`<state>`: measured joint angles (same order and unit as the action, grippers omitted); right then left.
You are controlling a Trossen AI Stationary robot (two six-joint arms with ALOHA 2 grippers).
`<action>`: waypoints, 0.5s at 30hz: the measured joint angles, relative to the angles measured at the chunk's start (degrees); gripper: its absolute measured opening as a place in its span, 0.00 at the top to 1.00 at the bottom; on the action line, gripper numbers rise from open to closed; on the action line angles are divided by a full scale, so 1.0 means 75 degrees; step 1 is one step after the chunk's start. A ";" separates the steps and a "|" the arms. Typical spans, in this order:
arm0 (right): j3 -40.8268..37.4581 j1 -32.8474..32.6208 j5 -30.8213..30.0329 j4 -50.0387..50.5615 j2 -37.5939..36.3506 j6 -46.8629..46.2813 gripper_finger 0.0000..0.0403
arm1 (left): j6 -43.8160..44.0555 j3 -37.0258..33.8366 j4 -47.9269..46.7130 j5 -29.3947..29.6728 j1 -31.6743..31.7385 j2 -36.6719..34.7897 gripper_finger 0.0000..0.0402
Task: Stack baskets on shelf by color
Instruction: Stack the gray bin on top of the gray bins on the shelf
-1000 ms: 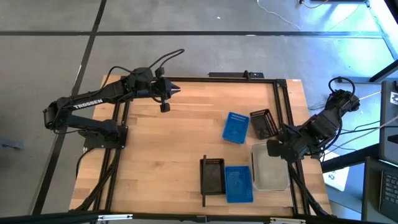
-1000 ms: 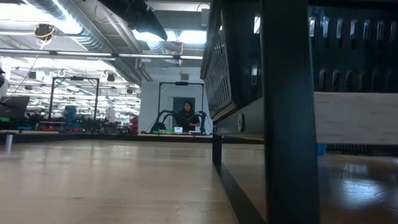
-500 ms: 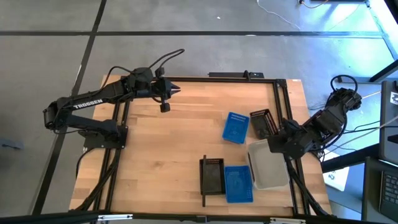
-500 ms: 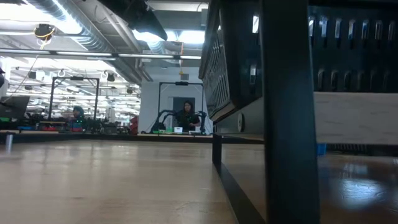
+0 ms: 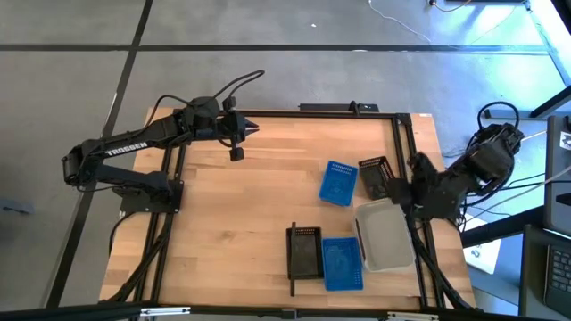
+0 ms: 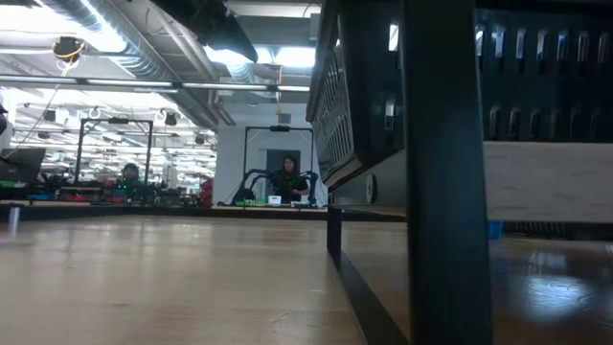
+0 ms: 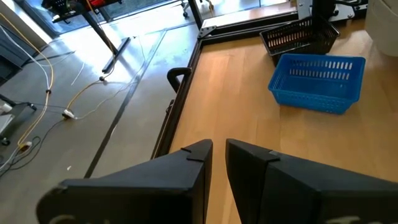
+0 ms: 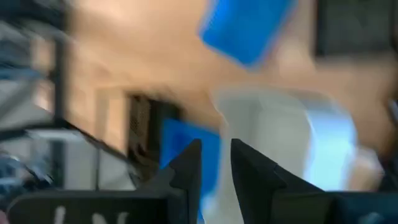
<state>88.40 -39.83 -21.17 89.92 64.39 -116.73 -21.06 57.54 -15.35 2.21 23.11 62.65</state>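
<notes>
The right gripper (image 5: 416, 165) has let go of the white basket (image 5: 387, 235) and pulled up and away from it. Its fingers sit almost shut, with nothing in them. The white basket now rests on the shelf (image 5: 343, 217) beside the blue (image 5: 342, 263) and black (image 5: 305, 251) stacks. The left gripper (image 5: 236, 153) waits far off, nearly shut.

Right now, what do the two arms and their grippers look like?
Both arms are dark, jointed links. The left arm carries white TROSSEN lettering and a looping black cable. The right arm has coiled black cables. The left gripper and right gripper have dark, angular fingers.
</notes>
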 joint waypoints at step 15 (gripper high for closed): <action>-0.1660 0.2007 -0.0996 0.0020 -0.0110 0.1451 0.79 | 0.0017 0.0000 0.0000 0.0001 0.0000 0.0000 0.90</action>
<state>75.95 -24.78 -28.64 90.07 63.57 -105.85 -20.93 57.54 -15.35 2.22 23.11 62.65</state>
